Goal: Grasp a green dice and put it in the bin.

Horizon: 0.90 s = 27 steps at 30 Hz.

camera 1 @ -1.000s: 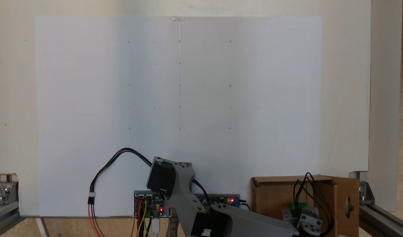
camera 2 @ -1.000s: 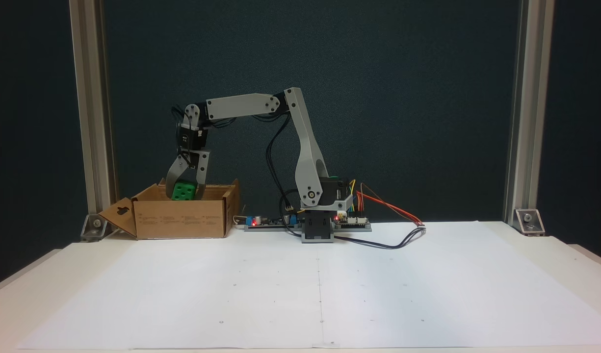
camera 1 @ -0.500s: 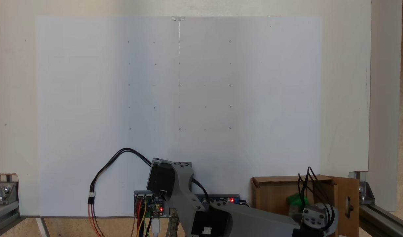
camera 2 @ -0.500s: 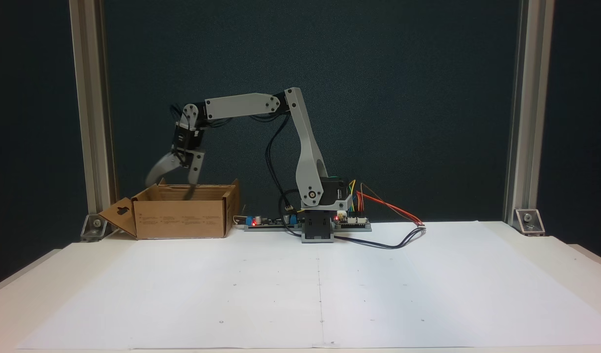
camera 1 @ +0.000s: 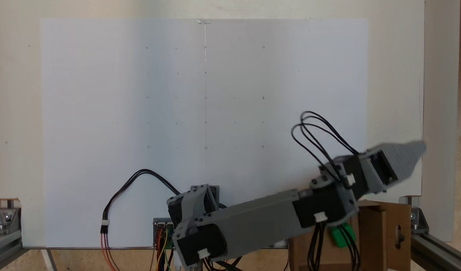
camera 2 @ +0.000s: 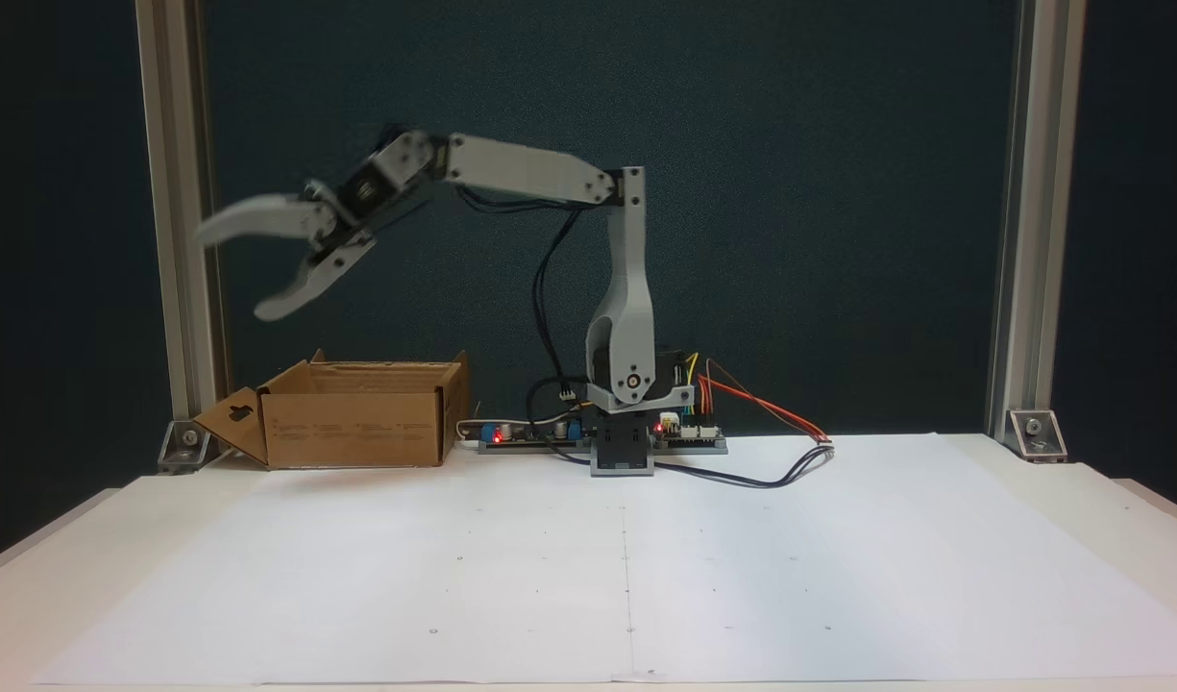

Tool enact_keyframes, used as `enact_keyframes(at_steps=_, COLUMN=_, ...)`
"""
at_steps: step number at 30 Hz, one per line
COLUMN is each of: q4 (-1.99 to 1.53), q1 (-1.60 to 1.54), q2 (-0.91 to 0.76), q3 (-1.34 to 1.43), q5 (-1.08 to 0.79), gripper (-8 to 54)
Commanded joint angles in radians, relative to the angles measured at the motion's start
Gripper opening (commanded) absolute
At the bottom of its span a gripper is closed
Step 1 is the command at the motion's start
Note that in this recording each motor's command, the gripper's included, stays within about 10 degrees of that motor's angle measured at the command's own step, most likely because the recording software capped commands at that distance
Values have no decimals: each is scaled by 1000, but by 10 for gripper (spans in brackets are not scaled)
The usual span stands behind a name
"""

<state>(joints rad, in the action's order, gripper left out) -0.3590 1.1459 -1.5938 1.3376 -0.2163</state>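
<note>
Upper left of the frame: my gripper (camera 2: 231,269) hangs released, empty.
I should retract clear of the bin (camera 2: 357,423); green dice (camera 1: 341,235) rests inside.

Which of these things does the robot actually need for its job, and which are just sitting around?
Part of the job:
- green dice, lying inside the bin
- bin, the cardboard box
- gripper, open and raised above the bin

Just there:
- white paper sheet
- circuit boards
- metal frame posts

Spread, empty fingers (camera 2: 261,231) hang blurred, well above the bin (camera 2: 357,415).
</note>
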Motion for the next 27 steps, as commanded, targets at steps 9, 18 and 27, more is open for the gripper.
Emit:
enact_keyframes(at_steps=9, q4=38, q1=-528, q2=-319, q3=155, q5=43, gripper=433)
enact_keyframes(at_steps=18, q4=40, q1=-1043, q2=-486, q3=295, q5=46, gripper=434)
enact_keyframes(at_steps=27, q4=299, q1=-1175, q2=-627, q3=584, q5=48, gripper=434)
